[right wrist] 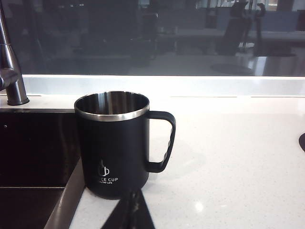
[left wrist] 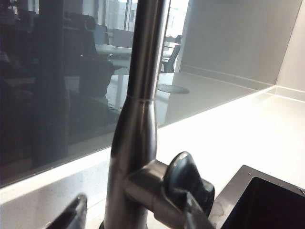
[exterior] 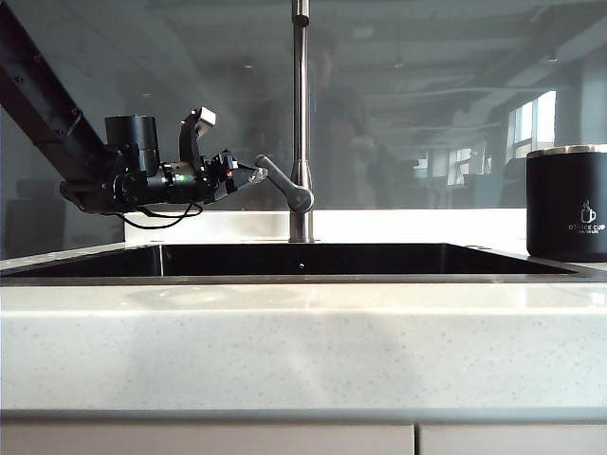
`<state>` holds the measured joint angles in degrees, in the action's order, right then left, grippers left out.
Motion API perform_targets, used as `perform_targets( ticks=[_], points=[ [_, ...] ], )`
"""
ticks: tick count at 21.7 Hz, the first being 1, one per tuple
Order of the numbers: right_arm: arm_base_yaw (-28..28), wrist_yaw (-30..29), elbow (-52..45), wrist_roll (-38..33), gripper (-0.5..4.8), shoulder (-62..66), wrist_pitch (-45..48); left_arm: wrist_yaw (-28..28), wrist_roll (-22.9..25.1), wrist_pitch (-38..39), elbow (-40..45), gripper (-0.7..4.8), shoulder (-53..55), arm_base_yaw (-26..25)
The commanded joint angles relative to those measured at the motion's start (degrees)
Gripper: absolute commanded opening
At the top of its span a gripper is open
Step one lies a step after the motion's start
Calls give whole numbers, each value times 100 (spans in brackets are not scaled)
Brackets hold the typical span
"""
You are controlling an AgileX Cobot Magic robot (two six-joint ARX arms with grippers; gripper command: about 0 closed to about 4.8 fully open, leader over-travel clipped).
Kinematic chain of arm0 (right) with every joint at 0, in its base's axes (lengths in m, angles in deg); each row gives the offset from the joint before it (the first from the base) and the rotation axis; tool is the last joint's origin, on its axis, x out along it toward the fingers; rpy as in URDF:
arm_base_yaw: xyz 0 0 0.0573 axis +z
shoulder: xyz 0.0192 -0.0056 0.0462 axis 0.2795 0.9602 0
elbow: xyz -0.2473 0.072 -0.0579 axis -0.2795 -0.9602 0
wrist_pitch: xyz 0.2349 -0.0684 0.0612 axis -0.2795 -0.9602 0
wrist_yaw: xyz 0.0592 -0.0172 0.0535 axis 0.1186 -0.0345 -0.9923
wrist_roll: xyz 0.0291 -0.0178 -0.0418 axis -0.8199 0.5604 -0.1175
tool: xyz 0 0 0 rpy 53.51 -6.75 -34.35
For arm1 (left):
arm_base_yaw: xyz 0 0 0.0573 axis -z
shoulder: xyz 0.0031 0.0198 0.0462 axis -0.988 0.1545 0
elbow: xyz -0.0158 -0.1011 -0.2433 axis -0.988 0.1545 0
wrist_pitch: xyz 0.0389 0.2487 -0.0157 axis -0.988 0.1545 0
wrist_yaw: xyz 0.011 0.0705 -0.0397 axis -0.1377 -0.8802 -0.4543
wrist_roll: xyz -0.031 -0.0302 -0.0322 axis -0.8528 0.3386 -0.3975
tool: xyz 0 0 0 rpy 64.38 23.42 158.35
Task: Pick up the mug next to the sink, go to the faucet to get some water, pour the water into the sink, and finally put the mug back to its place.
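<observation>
The black mug (exterior: 567,204) (right wrist: 114,148), with its steel rim and white logo, stands upright on the counter just right of the sink (exterior: 303,277). The tall steel faucet (exterior: 301,114) (left wrist: 138,119) rises behind the basin. My left gripper (exterior: 254,175) (left wrist: 136,214) is at the slanted lever handle (exterior: 285,186) (left wrist: 183,183). It is open, both fingers short of the faucet body, one fingertip (left wrist: 198,215) against the lever. My right gripper (right wrist: 135,210) is shut and empty, low over the counter just in front of the mug; the exterior view does not show it.
A dark glass backsplash (exterior: 427,95) runs behind the faucet. White speckled counter (right wrist: 228,157) stretches to the right of the mug. The sink's steel edge (right wrist: 66,200) passes close by the mug's base.
</observation>
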<state>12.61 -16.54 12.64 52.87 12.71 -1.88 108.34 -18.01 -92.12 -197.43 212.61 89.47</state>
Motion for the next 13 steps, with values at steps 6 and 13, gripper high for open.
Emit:
perform_targets(
  ticks=[6, 13],
  points=[
    [-4, -9, -17, 20, -6, -15, 83, 0, 4, -66, -26, 255, -31, 2],
    [-4, -9, -17, 20, -6, -15, 85, -173, 2, 385, -26, 255, -153, 4]
  ],
)
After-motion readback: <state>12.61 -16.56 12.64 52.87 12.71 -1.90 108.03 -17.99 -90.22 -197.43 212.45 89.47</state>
